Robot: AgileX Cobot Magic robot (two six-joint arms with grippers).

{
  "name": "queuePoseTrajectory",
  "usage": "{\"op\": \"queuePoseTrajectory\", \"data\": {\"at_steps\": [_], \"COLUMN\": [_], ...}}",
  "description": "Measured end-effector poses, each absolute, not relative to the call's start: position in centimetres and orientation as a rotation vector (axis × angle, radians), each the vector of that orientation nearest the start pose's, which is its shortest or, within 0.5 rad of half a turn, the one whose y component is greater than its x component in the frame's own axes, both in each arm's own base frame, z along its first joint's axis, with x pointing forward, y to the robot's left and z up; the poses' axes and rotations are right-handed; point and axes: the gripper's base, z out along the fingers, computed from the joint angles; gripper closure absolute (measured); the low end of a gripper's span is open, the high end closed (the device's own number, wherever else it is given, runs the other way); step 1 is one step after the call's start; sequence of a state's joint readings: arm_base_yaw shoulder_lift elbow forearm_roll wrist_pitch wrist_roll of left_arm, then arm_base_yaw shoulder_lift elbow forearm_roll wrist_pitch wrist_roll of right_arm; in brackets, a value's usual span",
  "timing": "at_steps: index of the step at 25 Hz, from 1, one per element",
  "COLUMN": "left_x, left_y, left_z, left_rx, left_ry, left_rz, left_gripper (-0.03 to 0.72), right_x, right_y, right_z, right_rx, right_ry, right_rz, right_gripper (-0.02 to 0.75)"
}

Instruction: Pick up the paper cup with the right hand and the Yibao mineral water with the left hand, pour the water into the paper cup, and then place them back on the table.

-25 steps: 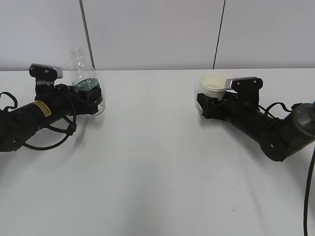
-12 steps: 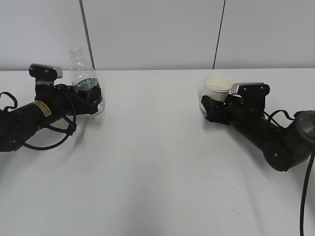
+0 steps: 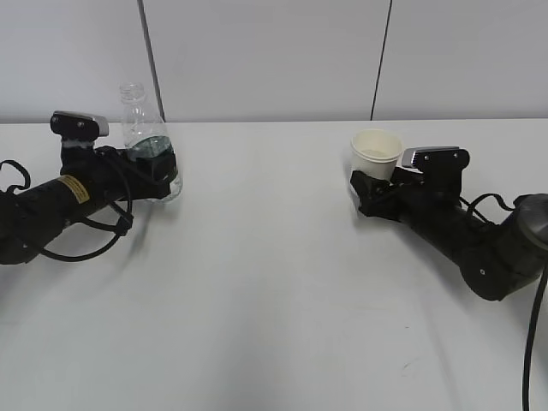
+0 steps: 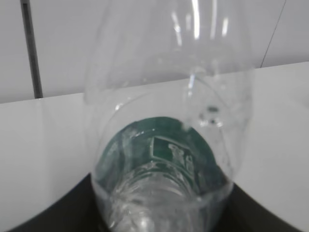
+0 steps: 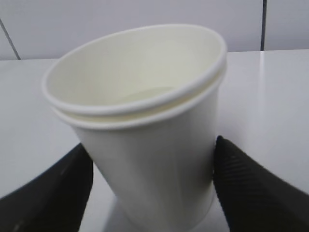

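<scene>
The Yibao mineral water [image 3: 144, 128], a clear uncapped bottle with a dark green label, stands upright at the left of the table [image 3: 274, 282]. My left gripper [image 3: 158, 169] is shut on its lower body; the left wrist view shows the bottle [image 4: 169, 159] filling the space between the black fingers [image 4: 77, 208]. The cream paper cup [image 3: 377, 152] is at the right, between the fingers of my right gripper [image 3: 366, 184]. In the right wrist view the cup [image 5: 145, 145] leans left and both black fingers [image 5: 251, 188] touch its sides. Its base is hidden.
A pale wall with two dark vertical seams [image 3: 147, 51] runs behind the table. Black cables [image 3: 86, 248] trail beside the left arm and another cable [image 3: 535, 342] hangs at the right edge.
The right gripper has moved a little right and toward the front with the cup in it, then nearly stopped. The left gripper and bottle have not moved.
</scene>
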State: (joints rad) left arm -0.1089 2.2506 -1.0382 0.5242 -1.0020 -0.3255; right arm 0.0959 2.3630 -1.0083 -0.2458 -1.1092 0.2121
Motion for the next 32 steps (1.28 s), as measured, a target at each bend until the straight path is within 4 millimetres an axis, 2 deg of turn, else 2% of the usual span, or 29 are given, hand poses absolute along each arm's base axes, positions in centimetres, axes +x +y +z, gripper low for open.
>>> {"op": "queuePoseTrajectory", "data": {"at_steps": [10, 15, 24, 32], "left_x": [41.0, 41.0, 41.0, 41.0], "left_y": [-8.3, -8.3, -8.3, -8.3], "left_z": [8.6, 8.6, 8.6, 8.6], "left_rx": [0.39, 0.389, 0.389, 0.389], "left_ry": [1.725, 1.725, 1.725, 1.725], "left_rz": [-0.478, -0.478, -0.478, -0.478], "left_gripper": [0.341, 0.341, 0.341, 0.341], "right_x": [40.3, 39.4, 37.2, 35.3], "right_y": [5.9, 5.8, 5.5, 5.3], "right_z": [4.7, 5.7, 6.3, 8.3], "right_rx": [-0.167, -0.166, -0.171, -0.168], "right_ry": [1.785, 1.786, 1.825, 1.816], "right_rz": [0.332, 0.325, 0.32, 0.309], "right_gripper": [0.132, 0.132, 0.132, 0.133]}}
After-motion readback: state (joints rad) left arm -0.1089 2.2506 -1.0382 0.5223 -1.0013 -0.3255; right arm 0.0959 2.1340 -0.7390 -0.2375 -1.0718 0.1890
